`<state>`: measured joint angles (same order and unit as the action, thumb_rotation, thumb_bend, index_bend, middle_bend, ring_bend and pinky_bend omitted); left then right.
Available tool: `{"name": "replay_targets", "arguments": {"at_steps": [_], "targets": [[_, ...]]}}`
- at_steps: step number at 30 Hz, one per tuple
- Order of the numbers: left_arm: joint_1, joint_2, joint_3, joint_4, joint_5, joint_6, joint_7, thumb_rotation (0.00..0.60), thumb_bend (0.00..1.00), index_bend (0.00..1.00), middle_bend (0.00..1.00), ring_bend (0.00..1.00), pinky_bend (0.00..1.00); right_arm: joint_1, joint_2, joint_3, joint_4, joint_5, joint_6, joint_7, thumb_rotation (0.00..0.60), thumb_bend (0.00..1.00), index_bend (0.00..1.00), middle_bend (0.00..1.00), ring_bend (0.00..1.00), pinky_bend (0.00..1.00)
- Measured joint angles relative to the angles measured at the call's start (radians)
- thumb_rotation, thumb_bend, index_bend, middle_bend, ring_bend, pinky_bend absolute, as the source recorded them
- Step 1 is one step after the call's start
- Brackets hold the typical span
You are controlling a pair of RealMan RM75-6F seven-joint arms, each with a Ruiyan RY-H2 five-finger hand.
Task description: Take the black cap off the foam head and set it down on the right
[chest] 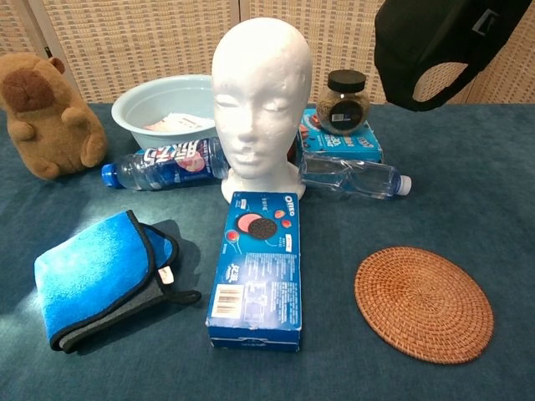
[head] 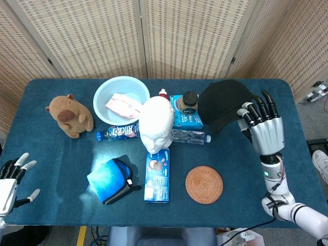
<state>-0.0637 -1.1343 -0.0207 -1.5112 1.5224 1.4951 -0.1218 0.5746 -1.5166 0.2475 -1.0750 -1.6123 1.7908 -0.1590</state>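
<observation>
Oreo box (chest: 256, 271) lettering legible up close, right hand (head: 263, 124) fingers gripping black cap (head: 224, 104) aloft, bare foam head (chest: 260, 102), left hand (head: 11, 178) splayed, holding nothing, overhead only

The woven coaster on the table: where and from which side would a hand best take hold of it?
The woven coaster lies flat near the table's front right, too low to wrap. Probably best pinched at its right rim, coming from above with the right hand, though that hand now holds the black cap; the rim offers the only edge.
</observation>
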Motion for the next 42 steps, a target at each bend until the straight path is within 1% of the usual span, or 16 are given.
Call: {"name": "replay_targets", "arguments": {"at_steps": [15,31,34,37,39,41,42], "targets": [[-0.001,0.004,0.002,-0.006,-0.002,-0.004,0.006,0.600,0.19,0.20,0.04,0.01,0.00,-0.027,-0.112,-0.024,0.178,0.043,-0.069,0.110,0.600,0.43,0.84,0.50,0.27,0.20],[-0.001,0.009,0.004,-0.028,-0.003,-0.006,0.033,0.600,0.19,0.20,0.04,0.01,0.00,-0.039,-0.238,-0.046,0.422,0.088,-0.166,0.248,0.600,0.43,0.84,0.50,0.27,0.20],[-0.002,0.009,0.004,-0.030,-0.004,-0.009,0.039,0.600,0.19,0.20,0.04,0.01,0.00,-0.047,-0.249,-0.063,0.445,0.088,-0.191,0.264,0.600,0.43,0.84,0.49,0.27,0.20],[-0.004,0.008,0.005,-0.033,-0.004,-0.012,0.043,0.600,0.19,0.20,0.04,0.01,0.00,-0.057,-0.251,-0.074,0.446,0.094,-0.225,0.265,0.600,0.42,0.84,0.46,0.27,0.20],[-0.004,0.008,0.005,-0.035,-0.004,-0.012,0.045,0.600,0.19,0.20,0.04,0.01,0.00,-0.064,-0.247,-0.079,0.437,0.102,-0.251,0.260,0.600,0.42,0.79,0.44,0.27,0.20],[-0.004,0.009,0.005,-0.037,-0.003,-0.012,0.047,0.600,0.19,0.20,0.04,0.01,0.00,-0.071,-0.237,-0.083,0.414,0.114,-0.289,0.243,0.600,0.41,0.70,0.40,0.26,0.20],[-0.004,0.009,0.005,-0.037,-0.003,-0.011,0.047,0.600,0.19,0.20,0.04,0.01,0.00,-0.074,-0.231,-0.085,0.399,0.120,-0.308,0.232,0.600,0.38,0.62,0.37,0.25,0.19]]}}
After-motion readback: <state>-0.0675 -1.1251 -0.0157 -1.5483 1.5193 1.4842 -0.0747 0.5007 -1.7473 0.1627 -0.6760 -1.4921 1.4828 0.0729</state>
